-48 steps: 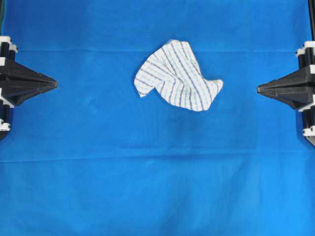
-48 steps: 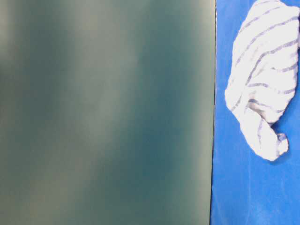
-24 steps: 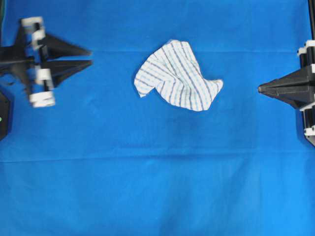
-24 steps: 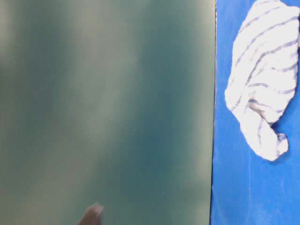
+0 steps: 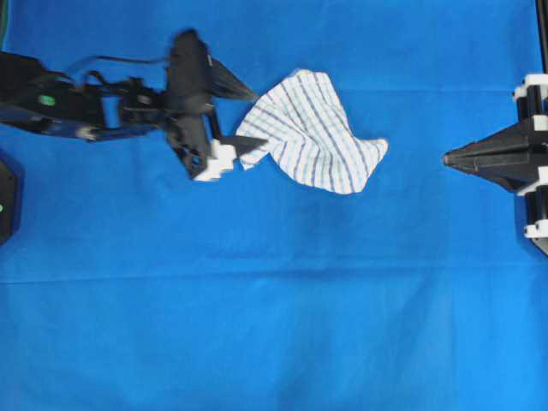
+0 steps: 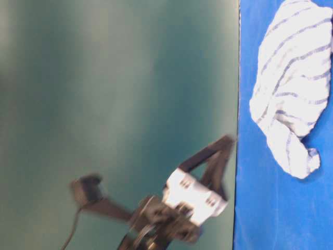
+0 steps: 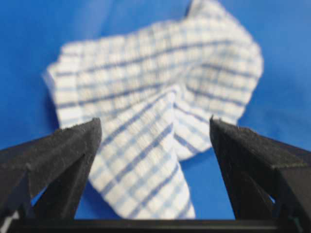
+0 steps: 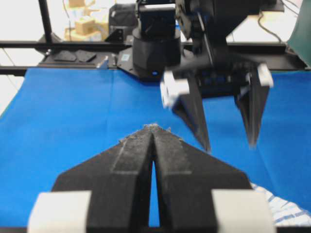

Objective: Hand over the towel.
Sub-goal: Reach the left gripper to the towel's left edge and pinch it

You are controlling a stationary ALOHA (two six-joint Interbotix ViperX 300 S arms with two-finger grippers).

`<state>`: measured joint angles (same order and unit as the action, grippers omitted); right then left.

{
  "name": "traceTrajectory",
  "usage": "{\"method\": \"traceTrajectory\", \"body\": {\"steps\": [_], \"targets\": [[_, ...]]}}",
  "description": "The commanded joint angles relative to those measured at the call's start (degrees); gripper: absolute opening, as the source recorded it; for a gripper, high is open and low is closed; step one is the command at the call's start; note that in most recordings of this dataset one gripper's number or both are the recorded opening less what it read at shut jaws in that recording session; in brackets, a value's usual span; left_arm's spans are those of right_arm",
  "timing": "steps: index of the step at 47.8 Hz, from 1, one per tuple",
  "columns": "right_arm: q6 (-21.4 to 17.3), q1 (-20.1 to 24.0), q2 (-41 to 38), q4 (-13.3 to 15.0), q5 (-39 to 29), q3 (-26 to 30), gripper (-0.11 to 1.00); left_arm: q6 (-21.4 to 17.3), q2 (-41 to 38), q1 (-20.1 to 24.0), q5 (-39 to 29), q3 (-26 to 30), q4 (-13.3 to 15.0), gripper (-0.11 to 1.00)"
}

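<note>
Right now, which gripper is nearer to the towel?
Left. The left gripper stands open at the towel's left edge; the right gripper is shut, parked apart at the right side.

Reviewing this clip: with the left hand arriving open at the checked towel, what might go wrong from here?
1. The left hand straddles only the near edge of the crumpled white checked towel; a shallow pinch may slip.
2. Closing low may catch the blue table cover too.
3. The right hand waits shut at the far edge, so the handover might stall.

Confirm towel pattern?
White towel with thin blue and grey checks; clearest in the left wrist view.
</note>
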<state>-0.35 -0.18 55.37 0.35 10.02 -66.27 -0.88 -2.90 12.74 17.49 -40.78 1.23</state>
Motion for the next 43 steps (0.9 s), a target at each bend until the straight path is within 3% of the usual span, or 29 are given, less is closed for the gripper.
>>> {"method": "traceTrajectory", "body": {"steps": [1,15,26,30,38,43], "targets": [[-0.18,-0.09,-0.44,0.09,-0.18,1.32,0.00,0.00,-3.34,0.18,-0.44,3.60,0.09,0.94],[-0.26,-0.09,-1.23,0.09,-1.14,1.14,0.00,-0.09,-13.71,0.97,-2.46,8.17,0.09,0.94],[-0.26,-0.09,-1.23,0.09,-1.32,1.14,0.00,-0.09,-13.89,2.11,-6.86,8.26,0.09,0.90],[-0.26,-0.09,-1.32,0.09,-1.32,1.14,0.00,-0.09,-13.62,2.46,-7.56,8.17,0.09,0.76],[-0.26,-0.09,-1.58,0.09,-0.97,1.05,0.00,-0.97,-11.69,2.99,-7.38,7.56,-0.09,0.28],[-0.35,0.00,-1.76,0.00,-1.23,1.05,0.00,-2.72,-9.05,2.99,-7.21,7.12,-0.09,0.07]]}}
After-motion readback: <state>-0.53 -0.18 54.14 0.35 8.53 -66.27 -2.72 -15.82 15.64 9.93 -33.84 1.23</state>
